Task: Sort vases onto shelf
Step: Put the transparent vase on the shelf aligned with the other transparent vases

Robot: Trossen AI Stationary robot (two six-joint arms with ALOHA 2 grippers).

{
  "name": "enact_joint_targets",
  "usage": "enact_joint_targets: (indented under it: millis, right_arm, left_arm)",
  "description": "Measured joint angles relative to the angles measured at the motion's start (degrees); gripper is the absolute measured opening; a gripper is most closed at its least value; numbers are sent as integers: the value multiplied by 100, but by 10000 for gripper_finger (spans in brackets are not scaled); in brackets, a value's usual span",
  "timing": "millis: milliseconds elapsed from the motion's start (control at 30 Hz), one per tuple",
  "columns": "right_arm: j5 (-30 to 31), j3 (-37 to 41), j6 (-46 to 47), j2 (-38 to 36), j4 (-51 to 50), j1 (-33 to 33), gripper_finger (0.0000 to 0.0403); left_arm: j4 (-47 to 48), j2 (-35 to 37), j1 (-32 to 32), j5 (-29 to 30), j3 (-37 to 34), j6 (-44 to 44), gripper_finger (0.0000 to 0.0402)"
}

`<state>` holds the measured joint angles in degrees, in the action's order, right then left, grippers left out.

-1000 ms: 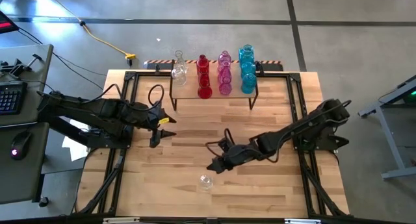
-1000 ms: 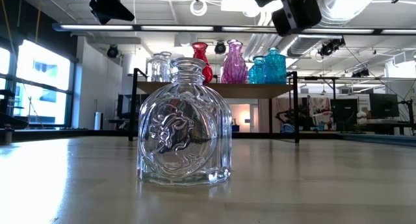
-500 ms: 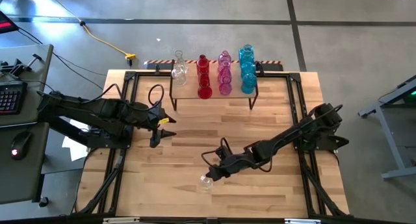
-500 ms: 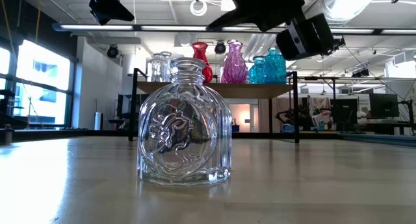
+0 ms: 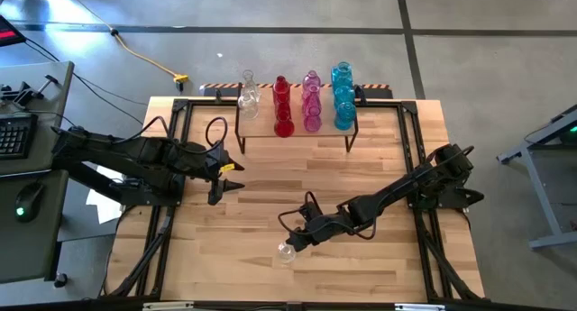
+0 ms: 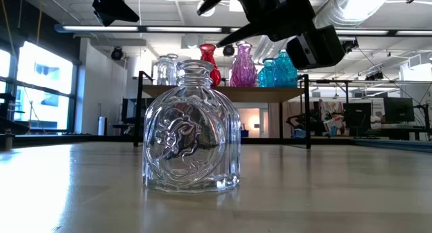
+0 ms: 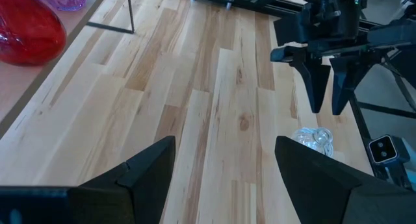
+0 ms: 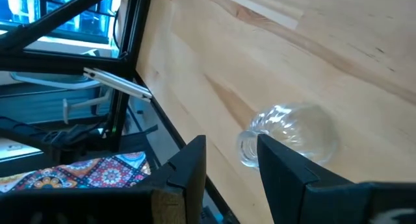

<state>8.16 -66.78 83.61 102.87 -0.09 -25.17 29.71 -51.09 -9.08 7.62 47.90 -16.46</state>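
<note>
Low view: I see the clear vase [image 6: 192, 126] upright, neck up, long axis vertical, alone on the table's [image 5: 379, 257] front part. My right gripper [image 5: 287, 240] hovers just above it, fingers partly apart, empty; left gripper [image 5: 227, 178] waits wide, well apart.

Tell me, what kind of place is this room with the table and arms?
Probably a robotics lab or workshop. Exposed pipes and strip lights run overhead, a keyboard sits on a side desk, a yellow cable crosses the concrete floor, and two arms work over a wooden table.

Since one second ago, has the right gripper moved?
Yes. The right gripper moved away from the shelf, toward the clear vase near the table's front edge.
</note>
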Motion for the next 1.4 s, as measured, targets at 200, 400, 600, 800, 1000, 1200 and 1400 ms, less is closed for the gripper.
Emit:
enact_joint_targets:
  millis: [200, 400, 600, 800, 1000, 1200, 1400]
  right_arm:
    - [2, 0, -176, 0, -55, -8, 119]
    - [35, 0, -1051, 0, -44, -76, 119]
    - [-8, -2, -2792, -20, 1116, 27, 119]
    - [-332, -2, -4261, -22, 2170, 238, 119]
    - [-688, -2, -4474, -22, 2520, 564, 119]
    - [-1089, -2, -4903, -22, 3802, 837, 119]
    - [-1407, -2, -5399, -24, 4838, 951, 119]
  left_arm:
    - [0, 0, 0, 0, 0, -2, 255]
    - [0, 0, 0, 2, 0, -5, 255]
    - [0, 0, -2, 14, 0, -14, 255]
    - [0, 0, 0, 28, 0, -14, 255]
    - [0, 0, 0, 31, 0, -12, 255]
    - [0, 0, 0, 41, 0, 1, 255]
    - [1, 0, 0, 42, 0, 1, 255]
